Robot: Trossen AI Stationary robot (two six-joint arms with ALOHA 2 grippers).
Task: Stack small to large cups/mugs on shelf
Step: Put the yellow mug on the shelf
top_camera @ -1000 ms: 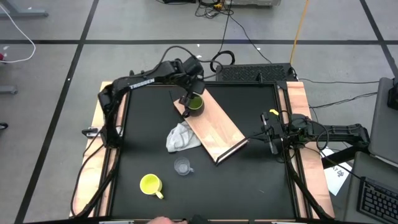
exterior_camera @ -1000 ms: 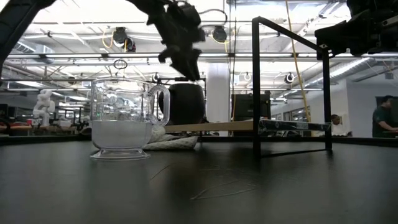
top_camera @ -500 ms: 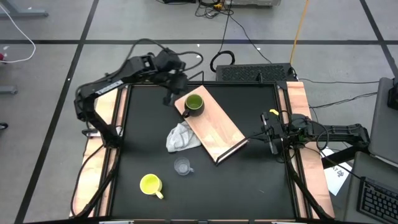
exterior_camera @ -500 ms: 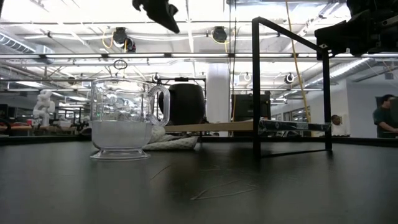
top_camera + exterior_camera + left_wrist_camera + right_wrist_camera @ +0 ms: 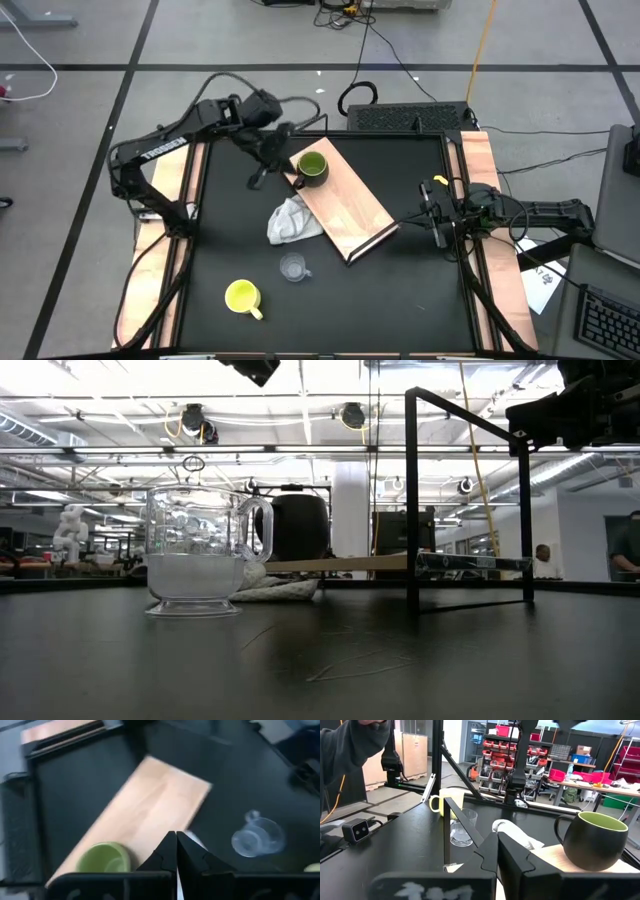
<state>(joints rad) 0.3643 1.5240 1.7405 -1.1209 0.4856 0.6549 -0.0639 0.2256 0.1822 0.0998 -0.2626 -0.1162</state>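
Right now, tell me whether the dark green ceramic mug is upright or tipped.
Upright: the dark green ceramic mug stands on the light-wood shelf board, mouth up.

Both arms are dark, nearly black, built of slim tubular links joined by chunkier rounded joints. The left arm (image 5: pixel 175 142) carries white block lettering along its long link, and a thin black cable loops loosely above its wrist. Its end effector (image 5: pixel 176 851) ends in two matte black tapered fingers (image 5: pixel 165 855) set on a flat crossbar. The right arm (image 5: pixel 540 212) has a small yellow tag near its end effector (image 5: pixel 497 851), whose black fingers are the same angular, wedge-like shape.
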